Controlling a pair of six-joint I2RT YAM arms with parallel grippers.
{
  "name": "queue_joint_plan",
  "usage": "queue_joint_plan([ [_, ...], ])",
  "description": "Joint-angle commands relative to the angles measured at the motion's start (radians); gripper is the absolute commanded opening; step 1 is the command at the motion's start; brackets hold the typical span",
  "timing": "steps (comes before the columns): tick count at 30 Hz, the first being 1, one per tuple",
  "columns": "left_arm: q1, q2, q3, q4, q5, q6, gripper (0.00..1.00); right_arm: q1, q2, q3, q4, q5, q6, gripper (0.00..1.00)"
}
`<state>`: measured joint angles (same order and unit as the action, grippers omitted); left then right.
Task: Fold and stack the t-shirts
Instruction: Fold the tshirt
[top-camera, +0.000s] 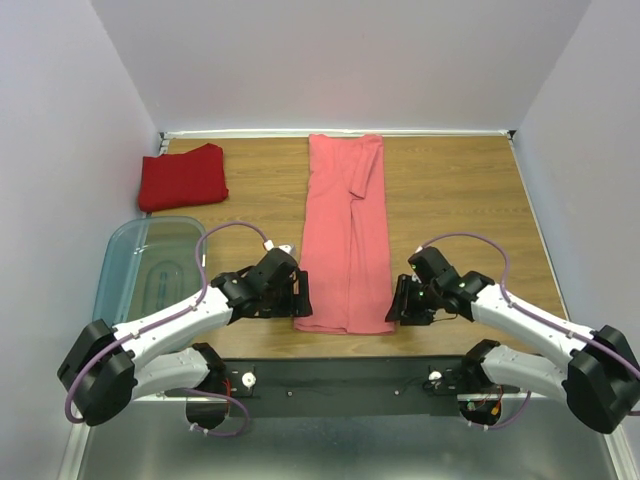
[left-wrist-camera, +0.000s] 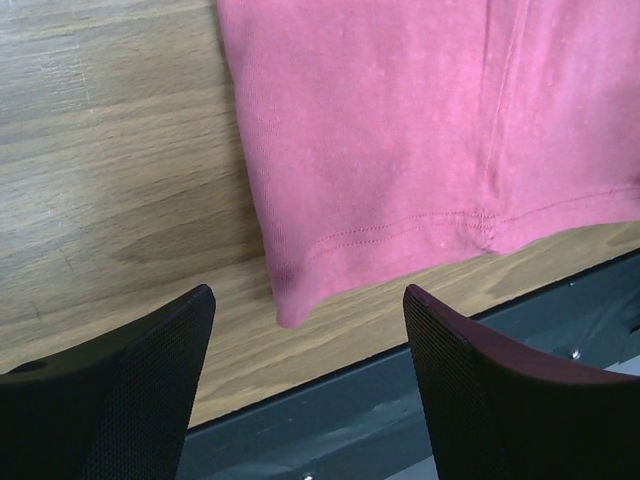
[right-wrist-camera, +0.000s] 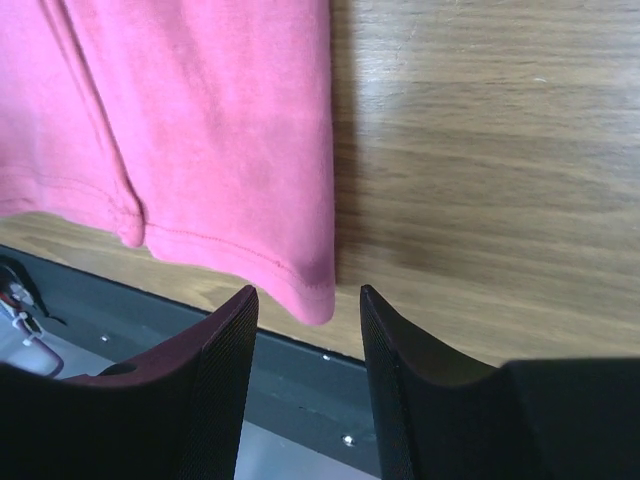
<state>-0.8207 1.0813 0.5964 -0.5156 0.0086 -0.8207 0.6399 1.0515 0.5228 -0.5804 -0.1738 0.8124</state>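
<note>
Top external view is showing the deep red t-shirt (top-camera: 182, 177) lying folded at the far left of the table (top-camera: 450, 190), beyond the bluish bin (top-camera: 125, 265). The left gripper (top-camera: 300, 297) is hovering with jaws wide apart, gripping nothing, at the near left corner of the salmon-pink t-shirt (top-camera: 345, 235), which is lying lengthwise mid-table. The right gripper (top-camera: 397, 305) is hovering at the near right corner, jaws partly apart and holding nothing.

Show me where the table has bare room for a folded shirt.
Widest bare wood: right of the pink shirt, up to the table edge. A smaller patch: between red shirt and pink shirt. Crowded: near edge, where left gripper and right gripper flank the hem, and the bin at left.
</note>
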Motion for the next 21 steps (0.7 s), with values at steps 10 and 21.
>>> queue_joint_plan([
  [10,-0.018,0.020,-0.010,-0.027,-0.027,-0.017,0.77,-0.002,0.082,-0.118,0.145,-0.059,0.021,0.42],
  [21,-0.038,0.038,-0.017,-0.038,-0.019,-0.035,0.68,-0.002,0.068,-0.130,0.143,-0.056,0.016,0.00],
])
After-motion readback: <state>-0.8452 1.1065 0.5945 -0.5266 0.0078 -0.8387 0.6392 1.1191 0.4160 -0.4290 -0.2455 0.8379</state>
